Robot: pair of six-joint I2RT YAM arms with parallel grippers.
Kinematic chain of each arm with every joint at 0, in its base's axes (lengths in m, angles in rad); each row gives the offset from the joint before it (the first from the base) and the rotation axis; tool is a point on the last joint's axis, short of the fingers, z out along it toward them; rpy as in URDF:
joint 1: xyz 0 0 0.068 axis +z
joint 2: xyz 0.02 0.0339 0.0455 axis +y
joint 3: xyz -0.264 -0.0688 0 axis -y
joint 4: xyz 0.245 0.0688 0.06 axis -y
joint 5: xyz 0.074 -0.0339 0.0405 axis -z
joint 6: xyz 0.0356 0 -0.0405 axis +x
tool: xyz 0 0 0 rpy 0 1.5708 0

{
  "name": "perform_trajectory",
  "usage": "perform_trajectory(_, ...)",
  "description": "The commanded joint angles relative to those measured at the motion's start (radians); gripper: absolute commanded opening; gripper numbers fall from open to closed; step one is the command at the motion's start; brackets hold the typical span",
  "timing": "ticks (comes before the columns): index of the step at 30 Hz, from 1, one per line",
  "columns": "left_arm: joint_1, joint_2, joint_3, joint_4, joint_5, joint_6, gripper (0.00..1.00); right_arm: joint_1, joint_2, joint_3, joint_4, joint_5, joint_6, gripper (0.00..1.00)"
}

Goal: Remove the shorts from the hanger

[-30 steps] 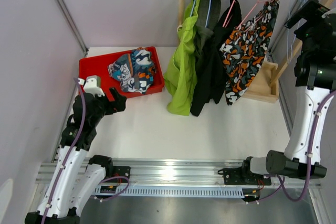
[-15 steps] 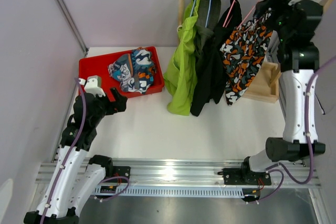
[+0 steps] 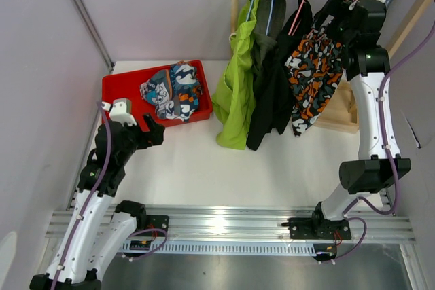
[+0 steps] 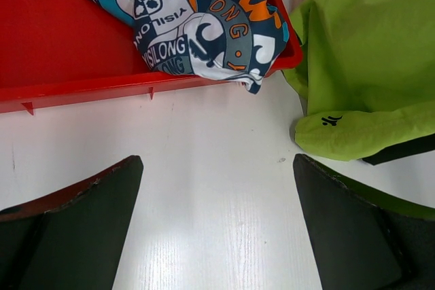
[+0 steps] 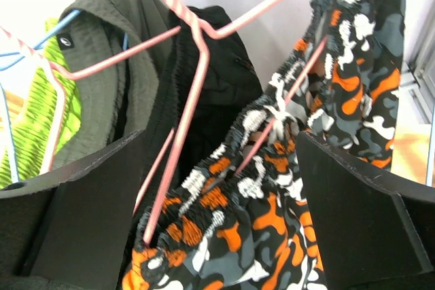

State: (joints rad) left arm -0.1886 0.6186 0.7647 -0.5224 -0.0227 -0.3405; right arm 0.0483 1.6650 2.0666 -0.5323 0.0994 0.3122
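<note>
The right pincer, spread wide, faces the waistband of the orange-black-white shorts hanging on a pink hanger. The left pincer, also spread, hovers above the worktop.

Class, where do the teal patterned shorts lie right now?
In the top view, the teal patterned shorts lie in the red tray, left of the hanging lime green shorts.

Lab robot cell: plain partition walls, aluminium base rail, white table.
</note>
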Motion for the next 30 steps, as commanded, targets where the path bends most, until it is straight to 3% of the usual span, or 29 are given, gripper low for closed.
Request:
perform_trajectory(1,-0.008,-0.013,-0.001,0.012,-0.008,-0.005,0.99,0.018,0.013,0.026,0.084,0.029,-0.015,0.96)
perform_trajectory(6,-0.011,-0.013,-0.002,0.012,-0.01,-0.005,0.99,0.039,0.052,0.033,0.106,0.042,-0.015,0.91)
perform_trajectory(12,-0.012,-0.013,0.002,0.01,-0.01,-0.005,0.99,0.047,0.093,0.052,0.115,0.06,-0.007,0.69)
perform_trajectory(13,-0.012,-0.011,-0.002,0.01,-0.008,-0.005,0.99,0.048,0.093,0.049,0.117,0.062,-0.007,0.6)
perform_trajectory(14,-0.014,-0.011,-0.002,0.01,-0.008,-0.003,0.99,0.048,0.09,0.049,0.12,0.068,-0.007,0.4)
perform_trajectory(15,-0.014,-0.011,-0.002,0.012,-0.005,-0.003,0.99,0.048,0.088,0.047,0.12,0.071,-0.008,0.3)
perform_trajectory(17,-0.014,-0.007,-0.004,0.012,-0.003,-0.003,1.0,0.048,0.079,0.049,0.112,0.085,-0.015,0.0)
perform_trajectory(24,-0.02,-0.002,-0.004,0.012,0.001,-0.002,1.0,0.048,0.007,0.038,0.088,0.12,-0.067,0.0)
perform_trajectory(30,-0.055,-0.028,-0.015,0.067,0.119,0.018,0.99,0.041,-0.088,0.03,0.08,0.161,-0.108,0.0)
